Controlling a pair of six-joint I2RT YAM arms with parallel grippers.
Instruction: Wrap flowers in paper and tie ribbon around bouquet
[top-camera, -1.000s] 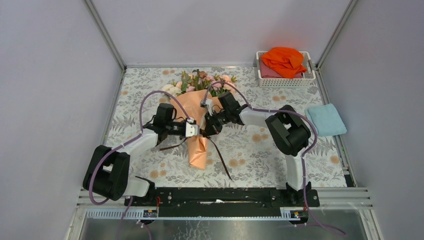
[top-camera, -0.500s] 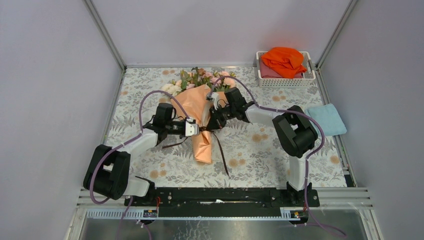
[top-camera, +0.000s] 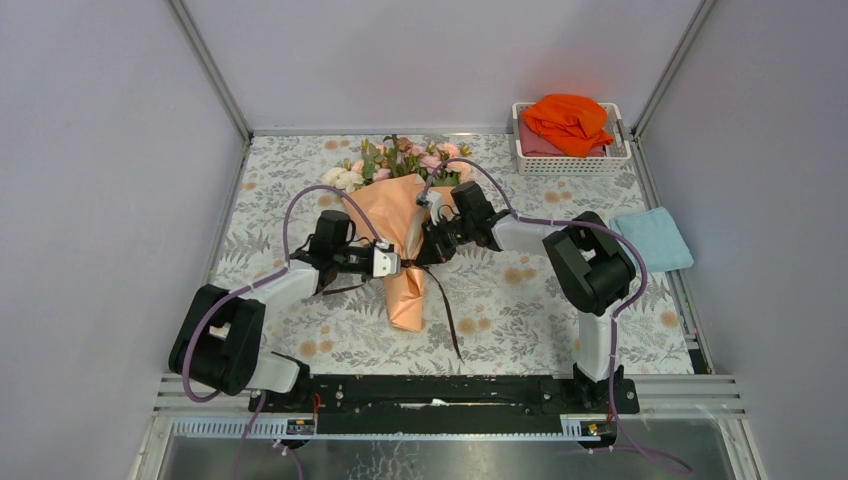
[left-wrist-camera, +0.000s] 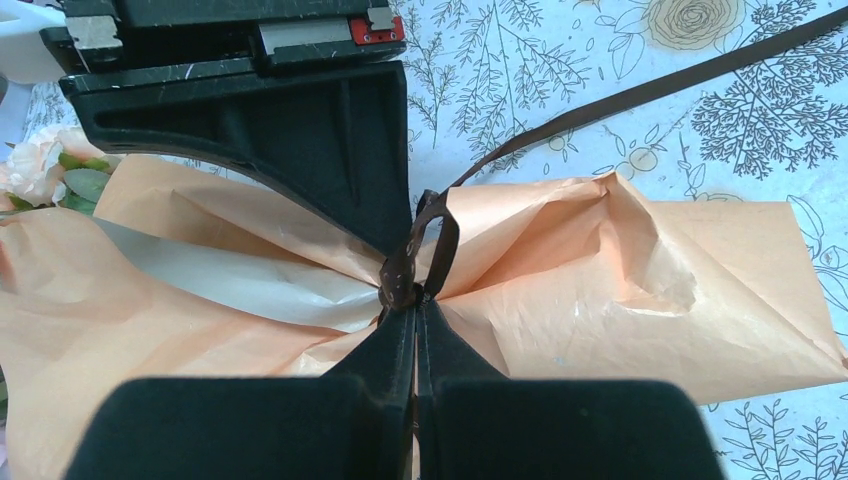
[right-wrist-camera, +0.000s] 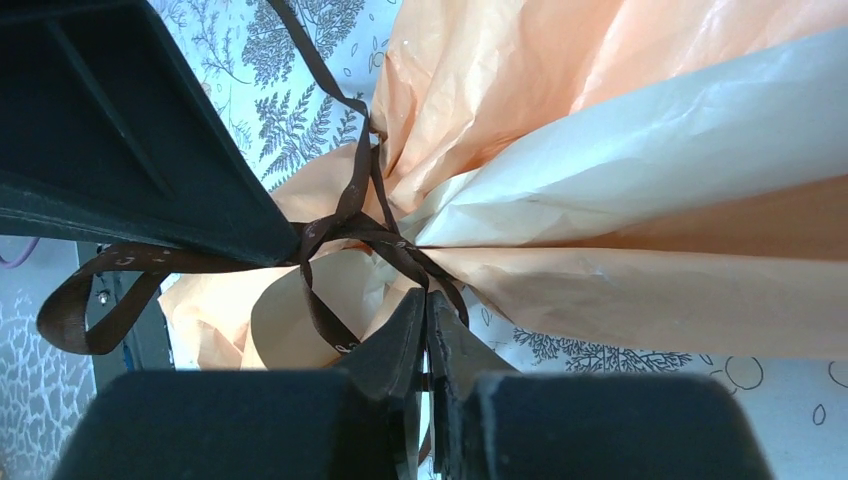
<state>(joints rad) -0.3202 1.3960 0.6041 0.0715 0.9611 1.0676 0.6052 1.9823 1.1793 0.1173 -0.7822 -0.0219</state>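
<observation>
Two grippers meet at the pinched waist of the bouquet. It lies on the floral table a little left of centre, with its wide end toward the far edge and its narrow tail pointing at the near edge. Pink and cream flowers with green leaves stick out of the far end of the peach-orange paper.

The dark brown ribbon is looped and crossed around the waist. One loose end trails toward the near edge, right of the paper tail. A shorter end runs out to the left beneath the left arm.

The left gripper comes in from the left, its fingers pressed together on the ribbon right at the crossing. The right gripper comes in from the right, its fingertips at the knot with only a thin slit between them. I cannot tell whether a strand is pinched there.

A white basket in the far right corner holds an orange cloth, and a light blue cloth lies by the right edge.
</observation>
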